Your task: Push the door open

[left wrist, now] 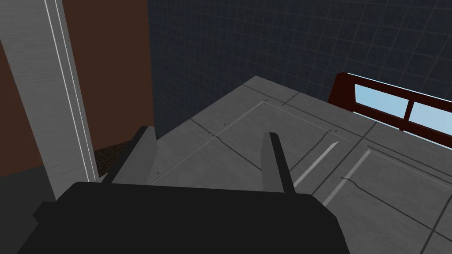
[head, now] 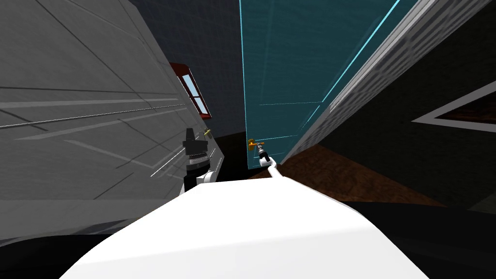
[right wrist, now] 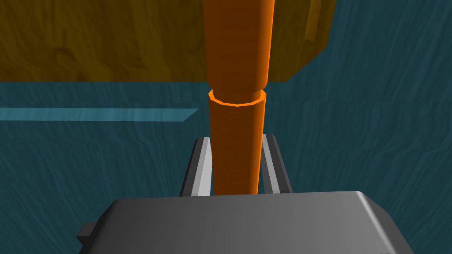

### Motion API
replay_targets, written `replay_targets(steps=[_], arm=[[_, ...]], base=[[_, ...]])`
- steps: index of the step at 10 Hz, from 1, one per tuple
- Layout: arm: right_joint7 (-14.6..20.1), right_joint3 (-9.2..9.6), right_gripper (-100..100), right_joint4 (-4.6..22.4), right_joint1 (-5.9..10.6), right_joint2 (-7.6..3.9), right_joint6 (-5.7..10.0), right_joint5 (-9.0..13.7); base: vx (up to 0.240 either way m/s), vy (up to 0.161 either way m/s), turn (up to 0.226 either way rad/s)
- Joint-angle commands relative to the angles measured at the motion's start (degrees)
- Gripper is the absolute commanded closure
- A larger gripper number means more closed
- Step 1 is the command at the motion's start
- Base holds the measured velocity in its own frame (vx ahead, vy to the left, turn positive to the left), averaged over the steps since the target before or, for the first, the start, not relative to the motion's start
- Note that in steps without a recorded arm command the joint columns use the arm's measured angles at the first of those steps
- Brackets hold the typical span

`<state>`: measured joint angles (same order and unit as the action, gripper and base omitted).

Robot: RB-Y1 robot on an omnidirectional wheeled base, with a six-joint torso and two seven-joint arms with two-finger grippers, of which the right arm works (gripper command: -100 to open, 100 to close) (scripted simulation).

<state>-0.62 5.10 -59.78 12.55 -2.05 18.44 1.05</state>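
Teal door [head: 290, 72] stands ahead, just right of centre, with grey framing on its right. The orange handle [right wrist: 238, 44] is low on its near edge, mounted on a dull amber plate [right wrist: 88, 39]. Right arm reaches forward to it. Right gripper [right wrist: 235, 139] has its fingers [right wrist: 201, 167] narrowed onto the handle shaft, one on each side, with the shaft running out past the tips. Left gripper [left wrist: 209, 136] is held up beside a grey panel [head: 72, 97] near a red-framed window [head: 196, 94], fingers wide apart and holding nothing. Step in hand, as I judge it: handle gripped, push under way. The door is already ajar. Next move likely calls for pushing steadily forward along the door's swing without the grip slipping.
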Motion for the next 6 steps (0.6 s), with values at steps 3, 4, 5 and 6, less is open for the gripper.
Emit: replay_targets(steps=[3,4,5,6], arm=[[-0.5,-3.14,100,0.0,0.42,-1.20,0.06,0.5],[-0.6,-3.63,100,0.1,0.48,-1.20,0.07,0.6],[-0.8,-4.61,100,0.3,0.58,-1.20,0.08,0.7],[-0.9,-5.09,100,0.4,0.63,-1.16,0.08,0.8]], base=[[0.137,0.138,-0.089],[0.120,0.114,-0.055],[0.120,0.113,-0.066],[0.104,0.120,-0.072]])
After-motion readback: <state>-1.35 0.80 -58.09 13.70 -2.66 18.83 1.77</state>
